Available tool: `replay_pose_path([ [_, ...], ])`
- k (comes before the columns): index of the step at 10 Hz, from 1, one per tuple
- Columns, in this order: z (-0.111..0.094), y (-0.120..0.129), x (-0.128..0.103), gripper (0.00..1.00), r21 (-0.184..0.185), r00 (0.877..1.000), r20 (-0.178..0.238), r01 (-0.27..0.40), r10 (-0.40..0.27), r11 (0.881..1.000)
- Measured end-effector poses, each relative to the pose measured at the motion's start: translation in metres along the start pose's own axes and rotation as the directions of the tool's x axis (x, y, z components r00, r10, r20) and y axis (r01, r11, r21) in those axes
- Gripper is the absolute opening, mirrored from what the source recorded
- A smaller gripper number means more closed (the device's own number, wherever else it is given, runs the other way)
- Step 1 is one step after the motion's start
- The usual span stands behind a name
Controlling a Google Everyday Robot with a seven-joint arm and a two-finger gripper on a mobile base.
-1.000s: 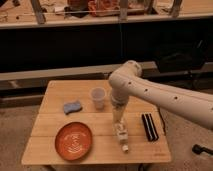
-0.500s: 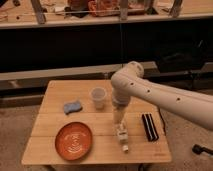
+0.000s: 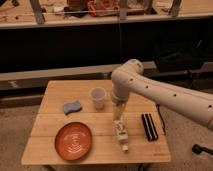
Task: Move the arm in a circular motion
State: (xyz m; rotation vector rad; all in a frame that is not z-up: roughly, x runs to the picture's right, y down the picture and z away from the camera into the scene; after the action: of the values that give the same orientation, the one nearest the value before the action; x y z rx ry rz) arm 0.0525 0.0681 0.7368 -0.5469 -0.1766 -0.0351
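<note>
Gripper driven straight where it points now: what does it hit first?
Probably the white bottle on the table, well below the gripper, which points down between the orange plate and black object. Gap to the bottle is unclear.

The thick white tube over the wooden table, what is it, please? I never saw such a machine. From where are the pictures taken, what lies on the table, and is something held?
It is a cream-white robot arm of thick tube segments, reaching in from the right. Its slim yellowish gripper points down, well above the slatted wooden table. The pictures come from one camera that looks down at the table. On the table are a round orange plate, a blue sponge, a pale plastic cup, a white bottle and a flat black ribbed block. The gripper appears to hold nothing.
</note>
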Motion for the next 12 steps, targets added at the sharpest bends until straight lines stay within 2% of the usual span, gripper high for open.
replay_pose_path([
  [2, 0.007, -0.027, 0.012, 0.8, 0.013, 1.0, 0.014, 0.023, -0.024, 1.0],
  [4, 0.007, -0.045, 0.035, 0.8, 0.026, 1.0, 0.006, 0.026, -0.026, 0.999],
  [6, 0.006, -0.048, 0.059, 0.8, 0.024, 1.0, -0.008, 0.0, 0.0, 1.0],
  [9, 0.017, -0.045, 0.091, 0.8, -0.005, 0.998, -0.021, -0.057, 0.057, 0.998],
  [12, 0.019, -0.035, 0.121, 0.8, -0.026, 0.992, -0.041, -0.124, 0.123, 0.992],
])
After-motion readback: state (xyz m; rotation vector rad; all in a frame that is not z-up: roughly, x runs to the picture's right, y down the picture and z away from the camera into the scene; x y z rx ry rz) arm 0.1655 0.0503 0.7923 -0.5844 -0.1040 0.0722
